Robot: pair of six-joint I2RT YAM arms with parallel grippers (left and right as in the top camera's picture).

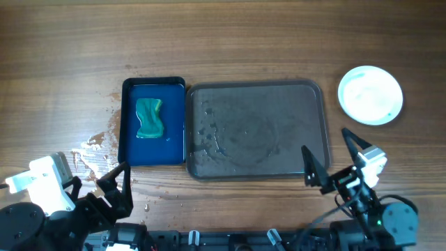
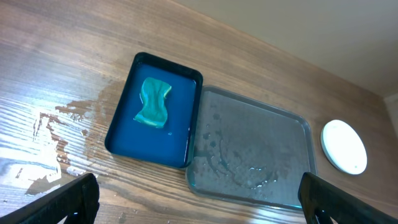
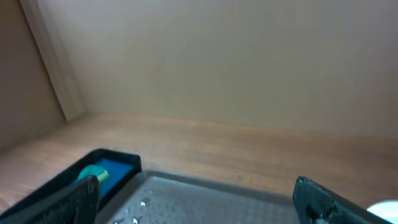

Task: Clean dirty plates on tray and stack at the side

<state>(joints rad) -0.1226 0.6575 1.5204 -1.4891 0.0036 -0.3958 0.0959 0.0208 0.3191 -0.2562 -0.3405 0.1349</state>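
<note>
The dark grey tray (image 1: 317, 125) lies at the table's middle, wet and holding no plates; it also shows in the left wrist view (image 2: 298, 124) and the right wrist view (image 3: 205, 199). White plates (image 1: 370, 95) sit stacked on the table right of the tray, also in the left wrist view (image 2: 344, 146); how many, I cannot tell. My left gripper (image 1: 118, 185) is open and empty near the front left edge. My right gripper (image 1: 333, 157) is open and empty at the tray's front right corner.
A smaller dark blue tray (image 1: 129, 146) with a green sponge (image 1: 149, 118) sits against the grey tray's left side. Water splashes (image 1: 94, 143) mark the wood left of the blue tray.
</note>
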